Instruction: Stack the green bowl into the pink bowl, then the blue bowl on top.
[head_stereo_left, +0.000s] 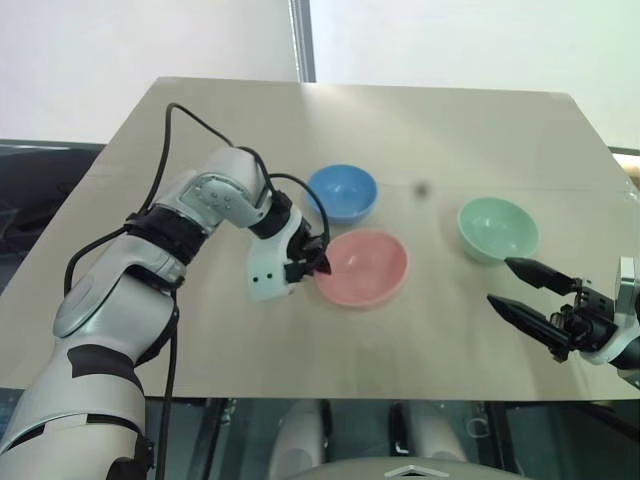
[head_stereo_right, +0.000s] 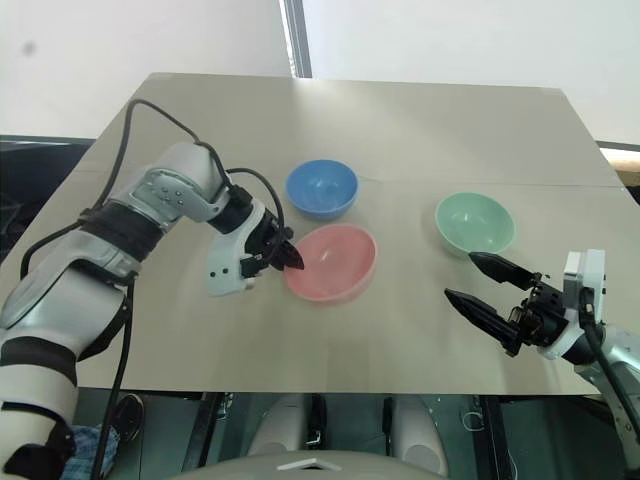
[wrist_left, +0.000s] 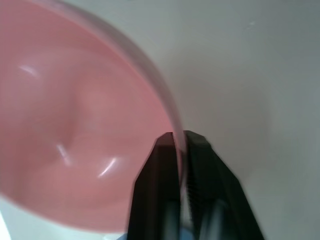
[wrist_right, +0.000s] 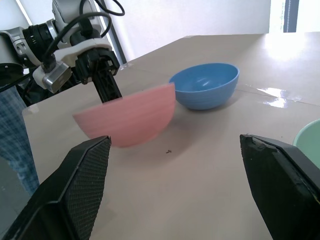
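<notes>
Pincer astride pink bowl rim

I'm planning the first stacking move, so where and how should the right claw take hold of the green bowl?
Grip the green bowl by its thin rim on the side nearest the right claw, one finger inside, one outside, coming from above. It sits upright and open-topped, apart from the other bowls, and its round wall looks too wide to span.
</notes>
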